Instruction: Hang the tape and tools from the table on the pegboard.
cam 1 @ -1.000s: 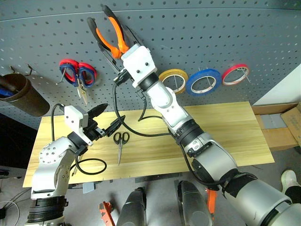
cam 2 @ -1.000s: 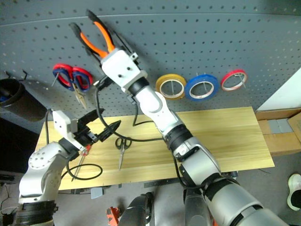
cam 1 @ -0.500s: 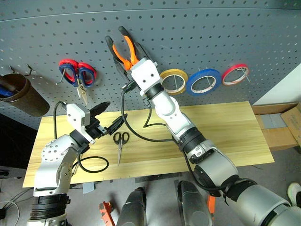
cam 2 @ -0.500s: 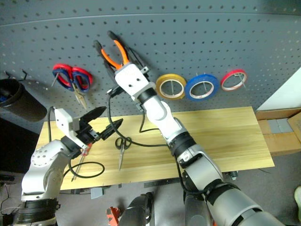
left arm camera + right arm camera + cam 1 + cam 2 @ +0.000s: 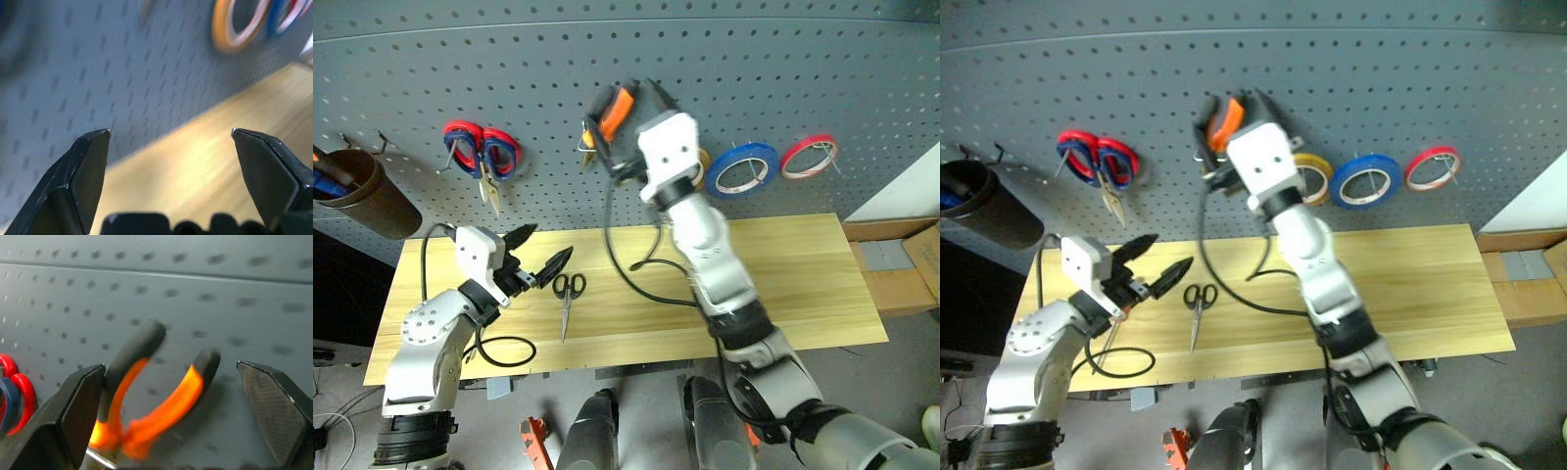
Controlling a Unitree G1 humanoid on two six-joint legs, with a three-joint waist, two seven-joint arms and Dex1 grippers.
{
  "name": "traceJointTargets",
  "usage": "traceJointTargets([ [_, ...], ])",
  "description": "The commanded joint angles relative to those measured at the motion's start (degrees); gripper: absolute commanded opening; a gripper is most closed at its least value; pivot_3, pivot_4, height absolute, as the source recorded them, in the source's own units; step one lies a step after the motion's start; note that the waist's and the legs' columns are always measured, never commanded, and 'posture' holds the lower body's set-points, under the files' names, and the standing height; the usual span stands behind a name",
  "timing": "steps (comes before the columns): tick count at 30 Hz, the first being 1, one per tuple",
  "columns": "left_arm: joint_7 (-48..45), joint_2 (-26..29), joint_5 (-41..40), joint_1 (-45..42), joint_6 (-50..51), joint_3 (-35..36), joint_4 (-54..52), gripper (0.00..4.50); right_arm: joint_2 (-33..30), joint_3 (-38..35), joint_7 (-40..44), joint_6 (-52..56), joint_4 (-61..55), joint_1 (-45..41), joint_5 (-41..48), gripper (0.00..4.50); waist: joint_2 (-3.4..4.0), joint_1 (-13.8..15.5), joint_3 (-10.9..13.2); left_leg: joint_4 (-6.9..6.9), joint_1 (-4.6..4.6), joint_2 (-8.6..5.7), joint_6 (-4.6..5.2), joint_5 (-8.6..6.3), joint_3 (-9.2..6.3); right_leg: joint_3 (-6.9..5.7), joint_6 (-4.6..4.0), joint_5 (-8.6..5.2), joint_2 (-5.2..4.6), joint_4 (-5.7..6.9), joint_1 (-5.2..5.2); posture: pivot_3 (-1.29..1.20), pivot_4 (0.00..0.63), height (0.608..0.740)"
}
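Pliers [image 5: 151, 401] between spread right end effector [image 5: 171, 382] fingers

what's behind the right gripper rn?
Behind the right gripper are the orange-handled pliers, handles between its spread fingers, against the pegboard. From the head views the gripper housing covers part of the yellow tape ring. The hook is visible.

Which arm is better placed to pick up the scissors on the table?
Left: its open gripper hovers just beside the scissors, while the right gripper is up at the pegboard by the pliers.
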Motion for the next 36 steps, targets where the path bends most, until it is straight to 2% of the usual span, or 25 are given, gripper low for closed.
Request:
traceJointTargets([
  [1,1.28,1.1,1.24,2.02,1.96,-0.02,-2.02,4.3,-3.98,-1.22,8.84,13.66,-17.74,2.99,9.96,4.46,0.01,0.08,0.02,0.0,-0.01,0.0,0.0,0.0,-0.01,0.0,0.0,0.0,0.0,0.01,-0.01,-0.02,0.341,0.74],
  [6,1.99,0.74,1.52,3.97,3.54,-0.43,-3.57,4.3,-10.77,-3.69,15.6,26.86,-29.12,6.32,20.53,4.46,0.01,0.02,0.03,0.01,0.04,0.07,0.04,-0.02,-0.01,0.0,-0.01,0.0,0.05,0.06,0.0,-0.03,0.345,0.74],
  [12,1.97,0.87,1.47,5.93,6.08,-2.03,-5.14,4.3,-14.11,-7.22,18.13,37.52,-35.21,9.68,32.13,4.46,-0.01,0.12,0.05,0.05,0.05,0.06,0.14,-0.08,0.0,0.0,-0.02,0.01,0.02,0.05,0.05,-0.04,0.346,0.74],
  [18,2.35,4.36,3.14,9.03,14.26,-4.69,-6.05,4.4,-26.97,-8.95,26.97,48.78,-39.87,15.73,44.6,4.49,-0.05,0.24,0.11,0.02,0.04,0.04,0.33,-0.19,0.02,-0.01,-0.02,0.01,0.0,-0.03,0.07,-0.05,0.35,0.74],
  [22,7.16,5.58,7.93,9.37,19.67,-7.66,-7.16,4.4,-30.81,-7.7,27.6,49.11,-39.89,18.16,45.15,4.49,-0.06,0.23,0.12,0.03,0.06,0.06,0.37,-0.2,0.05,-0.02,-0.02,0.01,0.03,0.01,0.08,-0.05,0.351,0.74],
  [25,14.6,4.88,13.97,7.95,25.69,-10.44,-8.38,4.4,-31.62,-6.74,27.26,48.96,-39.53,18.94,44.99,4.49,-0.08,0.3,0.13,0.07,0.07,0.05,0.37,-0.2,0.07,-0.01,0.0,0.02,0.02,0.01,0.1,-0.04,0.352,0.74],
  [27,16.05,3.56,13.71,6.65,29.76,-11.25,-9.23,4.4,-32.29,-6.09,27.32,49.09,-39.5,19.61,44.9,4.49,-0.12,0.37,0.15,0.07,0.08,0.04,0.37,-0.2,0.06,-0.03,0.0,0.02,0.03,0.02,0.12,-0.04,0.353,0.74],
  [30,18.1,-0.76,11.63,3.58,35.91,-11.07,-9.19,4.4,-33.6,-4.67,27.86,48.94,-39.68,20.98,44.39,4.49,-0.16,0.52,0.18,0.07,0.07,0.02,0.37,-0.2,0.06,-0.03,0.0,0.02,0.02,0.01,0.12,-0.04,0.354,0.74],
  [36,24.58,-9.04,13.25,-2.94,42.51,-12.17,-5.43,4.4,-33.7,-2.53,27.06,48.24,-40.23,21.93,43.96,4.49,-0.3,0.92,0.24,0.11,0.06,0.01,0.35,-0.19,0.06,-0.05,0.01,0.03,0.0,0.02,0.15,-0.05,0.355,0.74],
])
